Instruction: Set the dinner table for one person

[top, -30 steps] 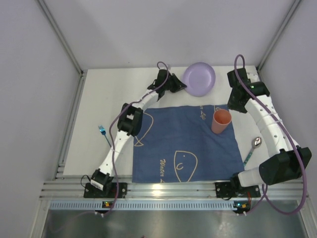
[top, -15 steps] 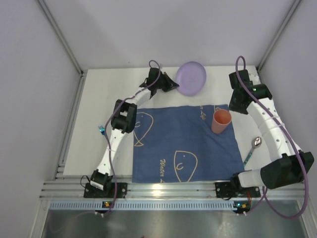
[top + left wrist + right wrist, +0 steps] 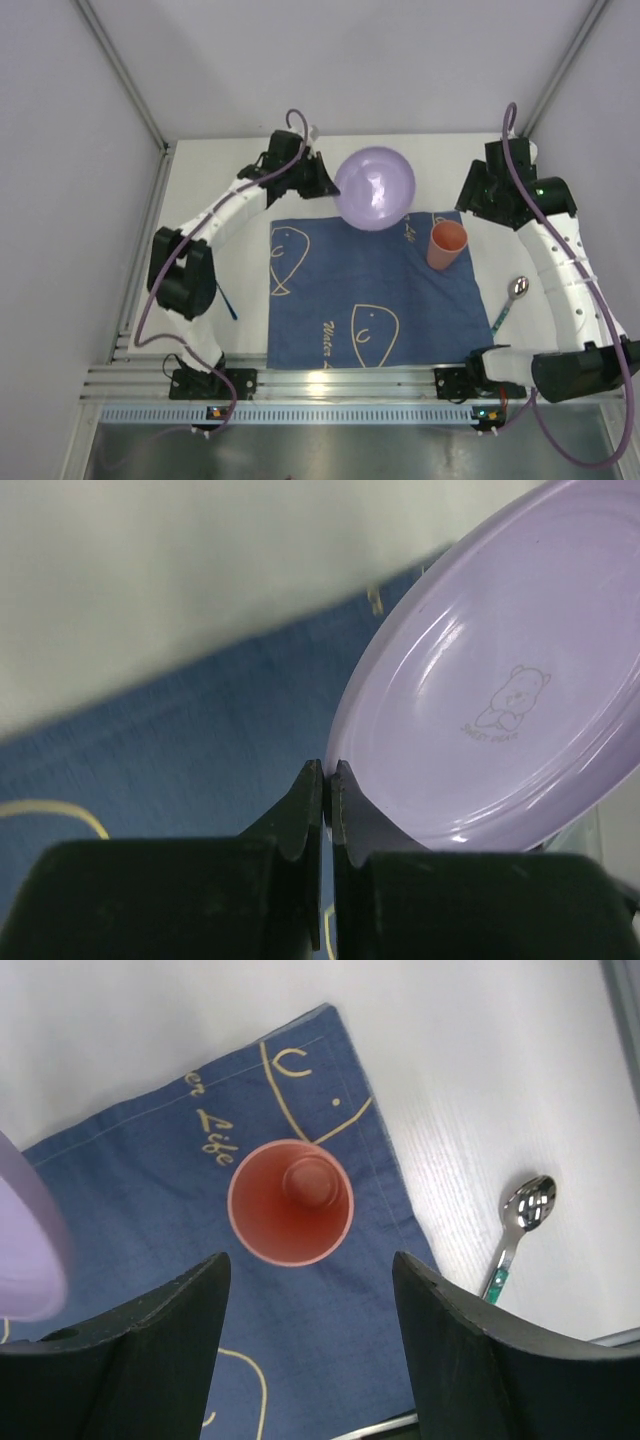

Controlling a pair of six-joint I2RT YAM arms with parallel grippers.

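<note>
cloth [image 3: 370, 290] and cup [image 3: 446, 244] sit on the desk [image 3: 440, 165]; left pincer [image 3: 325, 772] grasps the plate [image 3: 500, 700] by its rim, right pincer [image 3: 308, 1270] released; spoon [image 3: 508, 303] not yet placed.

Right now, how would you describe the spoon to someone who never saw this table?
Find the dark blue cloth on the white table. Just off its right edge, on bare tabletop, lies the spoon. Its shiny metal bowl and green handle set it apart from the orange cup on the cloth.

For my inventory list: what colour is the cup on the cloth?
The cup is salmon orange, clearest in the right wrist view.
</note>
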